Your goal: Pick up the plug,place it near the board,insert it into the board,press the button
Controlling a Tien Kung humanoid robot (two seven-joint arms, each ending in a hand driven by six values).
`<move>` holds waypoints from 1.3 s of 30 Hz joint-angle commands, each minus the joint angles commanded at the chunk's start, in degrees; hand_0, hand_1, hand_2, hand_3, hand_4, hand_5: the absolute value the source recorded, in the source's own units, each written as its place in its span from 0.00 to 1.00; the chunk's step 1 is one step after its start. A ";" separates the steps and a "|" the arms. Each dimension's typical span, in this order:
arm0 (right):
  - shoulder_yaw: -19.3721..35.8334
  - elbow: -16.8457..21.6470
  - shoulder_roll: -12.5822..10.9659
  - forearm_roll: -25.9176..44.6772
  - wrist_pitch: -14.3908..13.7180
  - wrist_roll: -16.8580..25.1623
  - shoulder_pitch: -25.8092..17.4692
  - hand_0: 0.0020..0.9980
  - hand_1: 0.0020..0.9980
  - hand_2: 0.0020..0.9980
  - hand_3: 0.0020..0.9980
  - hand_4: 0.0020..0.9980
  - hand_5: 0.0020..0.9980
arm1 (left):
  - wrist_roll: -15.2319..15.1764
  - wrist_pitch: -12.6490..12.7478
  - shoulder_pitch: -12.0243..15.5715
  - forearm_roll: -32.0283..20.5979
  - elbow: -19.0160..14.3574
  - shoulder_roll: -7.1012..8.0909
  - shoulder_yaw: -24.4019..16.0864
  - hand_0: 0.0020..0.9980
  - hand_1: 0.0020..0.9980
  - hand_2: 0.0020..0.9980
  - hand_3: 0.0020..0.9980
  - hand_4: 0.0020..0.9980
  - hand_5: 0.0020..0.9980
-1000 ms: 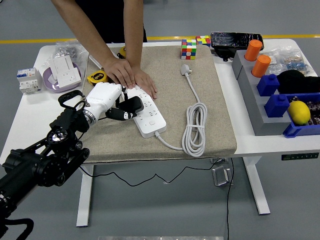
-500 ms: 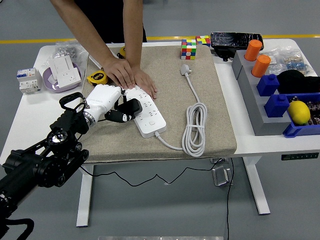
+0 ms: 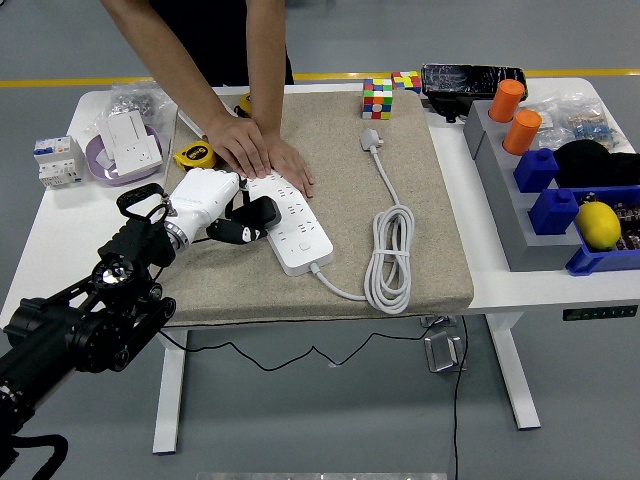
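Plug (image 3: 258, 216) picked up and gripped in left hand (image 3: 215, 203), touching the power strip (image 3: 295, 225) a little left of the bench's (image 3: 60, 225) middle. Person's hands (image 3: 262, 155) steadying strip. Insertion apparently unfinished; button press left.

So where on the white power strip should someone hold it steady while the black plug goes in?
Hold the white power strip flat from above at its far end, as the person's hands do now. Its long, flat body lies on the beige mat, so downward pressure should pin it. That leaves the near end and left side free for the left robot hand holding the black plug.
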 joint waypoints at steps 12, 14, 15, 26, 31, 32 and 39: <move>0.14 -0.02 0.02 0.04 0.00 0.12 0.14 0.87 0.80 0.77 0.78 1.00 0.84 | 0.03 -0.50 -0.21 0.00 0.30 0.08 0.44 0.57 0.48 0.30 0.30 0.50 0.39; 0.13 -0.03 0.01 0.12 -0.02 0.17 0.12 0.87 0.80 0.77 0.78 1.00 0.84 | -0.02 -0.47 -0.24 0.00 0.31 0.05 0.43 0.57 0.48 0.30 0.30 0.50 0.39; 0.10 -0.04 0.00 0.17 -0.02 0.19 0.11 0.87 0.80 0.77 0.78 1.00 0.84 | -0.04 -0.44 -0.24 0.00 0.31 0.04 0.43 0.57 0.48 0.30 0.30 0.50 0.39; -0.20 -0.10 -0.07 0.72 -0.06 0.38 -0.08 0.87 0.80 0.77 0.78 1.00 0.84 | -0.45 -0.67 -0.08 0.00 0.64 0.00 -0.03 0.61 0.69 0.58 0.58 0.76 0.36; -0.22 -0.09 -0.11 0.75 -0.06 0.38 -0.06 0.87 0.80 0.77 0.78 1.00 0.84 | -0.54 -0.77 -0.05 0.00 0.69 0.01 -0.24 0.67 0.75 0.73 0.79 0.84 0.38; -0.21 -0.09 -0.11 0.77 -0.07 0.39 -0.04 0.87 0.80 0.77 0.78 1.00 0.84 | -0.55 -0.82 -0.06 0.00 0.71 0.01 -0.28 0.67 0.75 0.73 0.79 0.84 0.38; -0.17 -0.10 -0.10 0.85 -0.15 0.43 -0.08 0.87 0.80 0.77 0.78 1.00 0.84 | -0.59 -0.97 0.00 0.00 0.56 0.09 -0.67 0.69 0.77 0.77 0.85 0.89 0.39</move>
